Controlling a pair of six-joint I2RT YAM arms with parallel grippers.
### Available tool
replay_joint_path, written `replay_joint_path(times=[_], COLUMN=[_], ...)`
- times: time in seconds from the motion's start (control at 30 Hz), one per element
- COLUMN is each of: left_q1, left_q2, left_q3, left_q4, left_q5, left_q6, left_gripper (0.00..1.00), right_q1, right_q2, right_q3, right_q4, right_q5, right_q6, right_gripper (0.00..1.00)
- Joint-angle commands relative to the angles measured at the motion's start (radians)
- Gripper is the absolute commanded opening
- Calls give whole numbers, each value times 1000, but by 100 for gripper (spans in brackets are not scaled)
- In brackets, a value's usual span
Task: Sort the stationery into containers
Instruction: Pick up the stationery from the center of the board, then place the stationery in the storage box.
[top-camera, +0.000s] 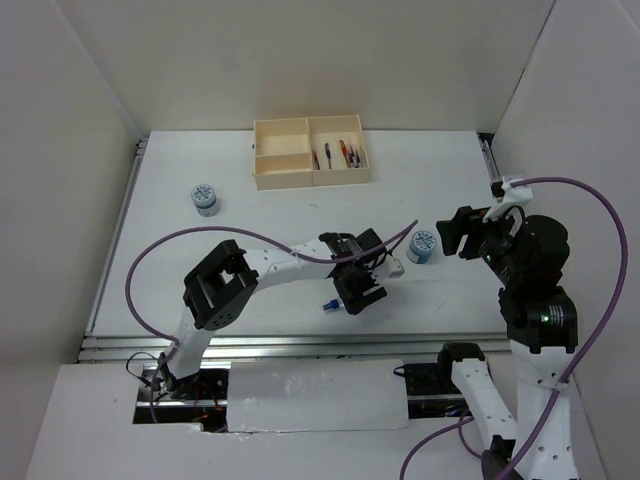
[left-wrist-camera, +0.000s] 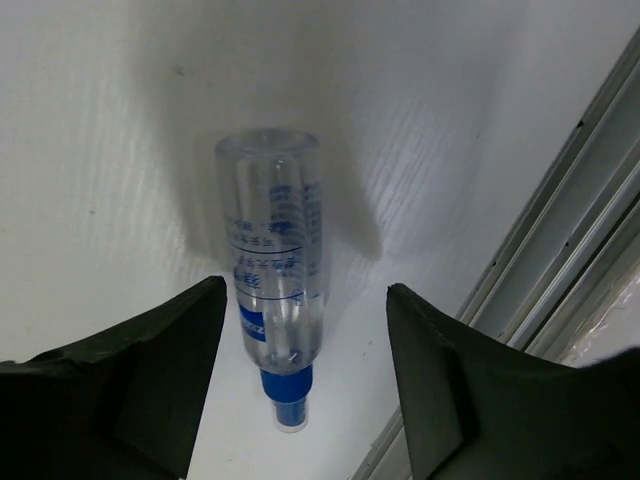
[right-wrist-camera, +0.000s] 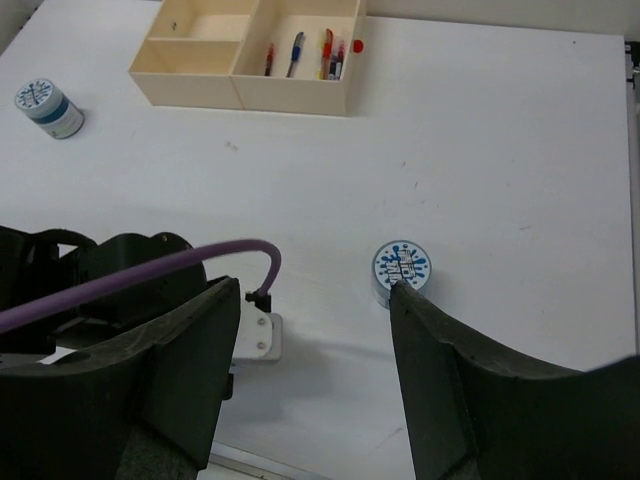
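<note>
Between L hand (left-wrist-camera: 305, 300) fingers (left-wrist-camera: 150, 380): clear tube (left-wrist-camera: 272, 270) w/ blue print, blue cap (left-wrist-camera: 286, 388).

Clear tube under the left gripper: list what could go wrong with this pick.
1. The clear tube lies on its side, off-centre within the open left gripper; one side may touch first and roll it away.
2. The edge rail of the table is close by; a nudged tube could lodge against it.
</note>
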Motion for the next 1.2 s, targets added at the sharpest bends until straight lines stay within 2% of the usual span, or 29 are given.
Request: replay_joint_path(times=[0.0, 0.1, 0.13, 0.2, 0.23, 0.3, 0.47, 0.5, 0.57, 0.6, 0.63, 0.67, 0.77, 0.83, 0.87, 0.97, 1.07, 1.17], left_q1=[-13, 1, 9, 45, 56, 101, 258, 289, 381, 409, 447, 463, 533, 579, 590, 634, 654, 685], left_q2=[-17, -76, -92, -121, -126, -133, -192, -201, -210, -201, -168, -146, -49, 4, 12, 12, 67, 135], left_q3=[-41, -107, -124, -150, -154, -156, -81, -57, 11, 110, 172, 288, 487, 555, 547, 459, 502, 569], left_q4=[20, 69, 78, 84, 80, 60, 26, 14, -20, -100, -141, -167, -218, -201, -177, -3, 21, 41], left_q5=[0, -6, -4, 0, 0, -9, -30, -23, 18, 70, 68, 46, -27, -52, -58, -96, -92, -57], left_q6=[15, 44, 61, 75, 86, 113, 228, 302, 414, 562, 636, 690, 871, 951, 1045, 1159, 1206, 1171], left_gripper=[76, 63, 52, 40, 30, 19, 5, 0, 0, 0, 0, 0, 0, 0, 0, 0, 0, 2], right_q1=[-11, -15, -15, -20, -20, -24, -26, -26, -28, -26, -28, -28, -28, -26, -26, -26, -26, -28], right_q2=[16, 16, 17, 17, 20, 26, 46, 51, 55, 60, 63, 68, 78, 89, 97, 101, 101, 98], right_q3=[35, 30, 24, 21, 20, 20, 32, 29, 24, 18, 15, 12, 4, 7, 7, 6, -3, -15], right_q4=[-14, -11, -9, -1, 0, 5, 12, 14, 21, 26, 29, 34, 40, 41, 43, 40, 31, 34], right_q5=[-32, -37, -35, -38, -43, -50, -60, -63, -72, -73, -76, -79, -86, -90, -90, -89, -81, -76], right_q6=[-9, -11, -12, -14, -14, -15, -17, -17, -15, -11, -9, -7, -6, -6, -4, -6, -20, -26], right_gripper=[68, 68, 68, 67, 68, 67, 67, 67, 67, 67, 67, 67, 67, 67, 67, 67, 67, 67])
